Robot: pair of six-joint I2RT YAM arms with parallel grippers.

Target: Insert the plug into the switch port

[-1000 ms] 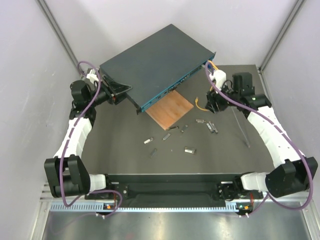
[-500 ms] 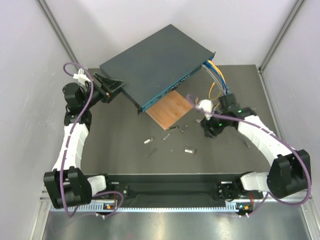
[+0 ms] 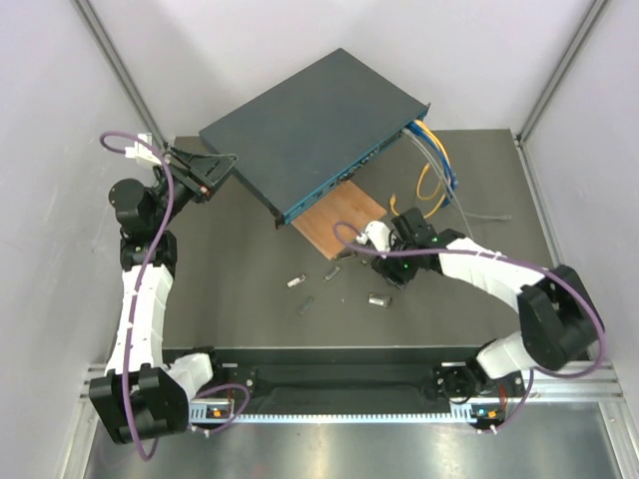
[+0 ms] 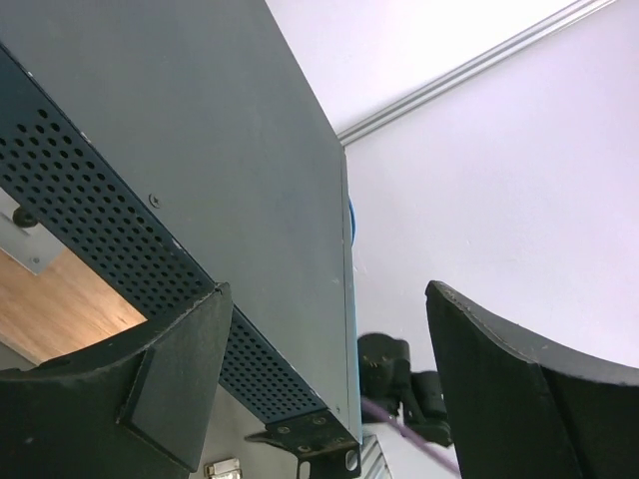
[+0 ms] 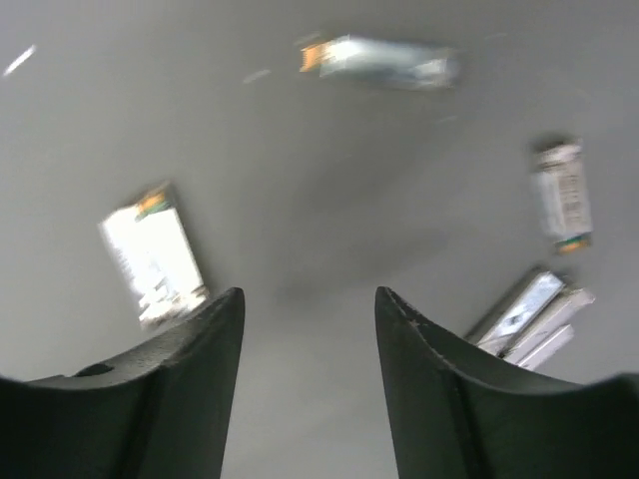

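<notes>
The switch (image 3: 315,125) is a dark blue-grey box, tilted, with its teal socket face (image 3: 334,185) toward the table's middle. Blue, orange and grey cables (image 3: 434,160) leave its right end. Several small metal plugs lie loose on the table, one of them (image 3: 378,297) near my right gripper (image 3: 391,271). That gripper is open, empty and points down. In its wrist view the gripper (image 5: 307,299) has bare table between its fingers and plugs (image 5: 155,254) (image 5: 384,60) around them. My left gripper (image 3: 222,166) is open and empty by the switch's left corner. Its wrist view (image 4: 324,294) shows the switch's perforated side (image 4: 120,230).
A thin brown wooden square (image 3: 339,220) lies under the switch's front edge and also shows in the left wrist view (image 4: 60,309). More plugs lie left of the right gripper (image 3: 296,281) (image 3: 308,304). Grey walls close in on the left, right and back.
My right arm has swung from the cables at the switch's right end down to the table's middle, over the loose plugs. My left gripper has drawn back leftward from the switch's corner.
</notes>
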